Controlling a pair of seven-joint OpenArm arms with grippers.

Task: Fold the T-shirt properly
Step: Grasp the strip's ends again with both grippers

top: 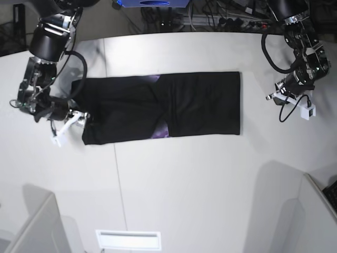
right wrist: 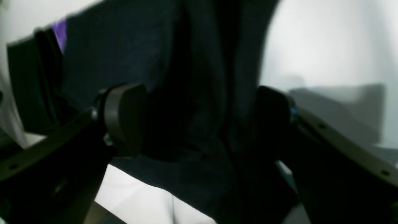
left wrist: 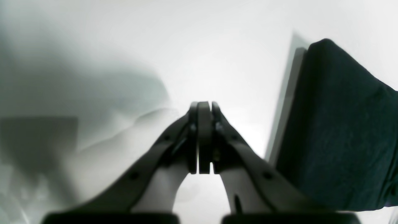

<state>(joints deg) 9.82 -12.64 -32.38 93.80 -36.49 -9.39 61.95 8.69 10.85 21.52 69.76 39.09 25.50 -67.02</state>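
The T-shirt (top: 200, 103) lies flat on the white table, folded into a long black band, with bits of purple print (top: 160, 132) showing near its middle. My right gripper (top: 80, 118) is at the band's left end. In the right wrist view it stands open (right wrist: 199, 121), its fingers (right wrist: 124, 118) wide apart with dark cloth (right wrist: 174, 62) between them. My left gripper (top: 275, 96) hovers just off the shirt's right edge. In the left wrist view it is shut (left wrist: 204, 107) on nothing, with the black cloth (left wrist: 335, 124) to its right.
The white table (top: 174, 184) has a seam line running front to back. Grey panels stand at the near left (top: 31, 226) and near right (top: 310, 211) corners. Cables (top: 221, 13) and a blue object (top: 152, 2) lie beyond the far edge.
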